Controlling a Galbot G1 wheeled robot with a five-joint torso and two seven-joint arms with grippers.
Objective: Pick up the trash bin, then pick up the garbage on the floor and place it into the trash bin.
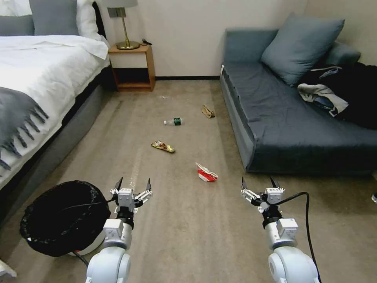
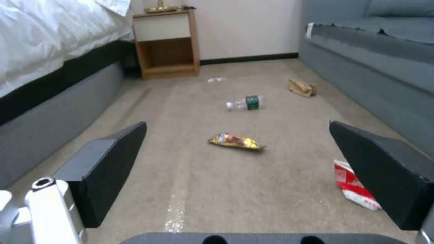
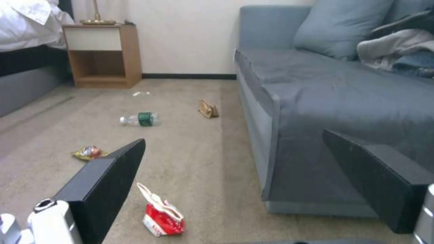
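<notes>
1. Four pieces of garbage lie on the carpet ahead of me, between the bed (image 1: 43, 70) and the sofa (image 1: 298, 118): a red-and-white crushed packet (image 1: 206, 173) nearest, a gold-brown snack wrapper (image 1: 163, 146) beyond it, a clear bottle with green label (image 1: 174, 122) farther on, and a brown paper scrap (image 1: 208, 111) close to the sofa's edge.
2. The trash bin (image 1: 63, 218), white with a crinkly black bag, stands on the floor just beside my left arm, on its outer side. It is not yet lifted.
3. My left gripper (image 1: 132, 185) hovers over the carpet with fingers spread wide and nothing between them.
4. My right gripper (image 1: 259, 184) is likewise wide open and empty, raised near the sofa's front corner.
5. Handling judgement, bin: likely light and rigid at the wall, but the bag is slippery and loose. I would take hold at the rim, pinching wall and liner together.
6. Handling judgement, litter: the packet and wrapper look thin, soft and crushable, best pinched at a raised fold. The bottle is round and may roll, so grip across its middle. The paper scrap stands up slightly and offers an edge.
</notes>
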